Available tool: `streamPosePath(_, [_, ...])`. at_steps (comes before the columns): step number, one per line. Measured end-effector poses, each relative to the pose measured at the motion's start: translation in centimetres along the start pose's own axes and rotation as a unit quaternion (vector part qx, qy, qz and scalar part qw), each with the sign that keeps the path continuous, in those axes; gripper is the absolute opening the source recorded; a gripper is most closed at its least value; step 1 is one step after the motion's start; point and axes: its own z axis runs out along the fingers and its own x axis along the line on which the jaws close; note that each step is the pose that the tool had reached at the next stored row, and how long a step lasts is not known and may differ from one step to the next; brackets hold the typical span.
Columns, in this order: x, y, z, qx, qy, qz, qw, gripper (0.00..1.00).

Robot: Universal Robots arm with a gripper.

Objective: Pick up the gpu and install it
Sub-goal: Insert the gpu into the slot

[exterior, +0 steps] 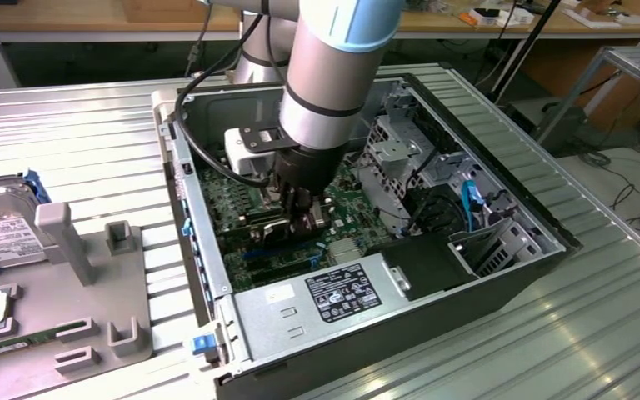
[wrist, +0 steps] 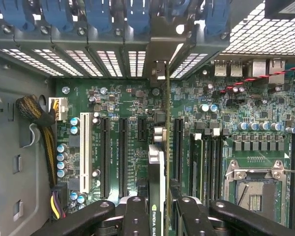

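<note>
Gripping the thin green-and-black gpu (wrist: 160,167) edge-on, the black gripper (wrist: 160,216) holds it upright inside the open computer case (exterior: 498,275), over the green motherboard (wrist: 132,103); keep it vertical, aligned with 1 slot.

I see the gripper (wrist: 157,216) clamped on the gpu (wrist: 157,167), held edge-on above the green motherboard (wrist: 246,113), between black expansion slots (wrist: 123,152), its bracket toward the rear vents (wrist: 113,61).
</note>
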Motion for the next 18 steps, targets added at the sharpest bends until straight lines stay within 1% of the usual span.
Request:
streamPosePath(5, [-0.06,-0.04,0.0,-0.0001,0.0,0.0,1.0,0.27])
streamPosePath(7, [-0.05,-0.48,-0.02,0.0,0.0,0.0,1.0,0.27])
streamPosePath(13, [-0.06,-0.56,-0.02,0.0,-0.0002,0.0,1.0,0.27])
streamPosePath(15, [-0.1,-0.57,-0.02,0.0001,-0.0007,0.0,1.0,0.27])
streamPosePath(18, [-0.17,-0.57,-0.01,0.0006,-0.0028,0.0,1.0,0.27])
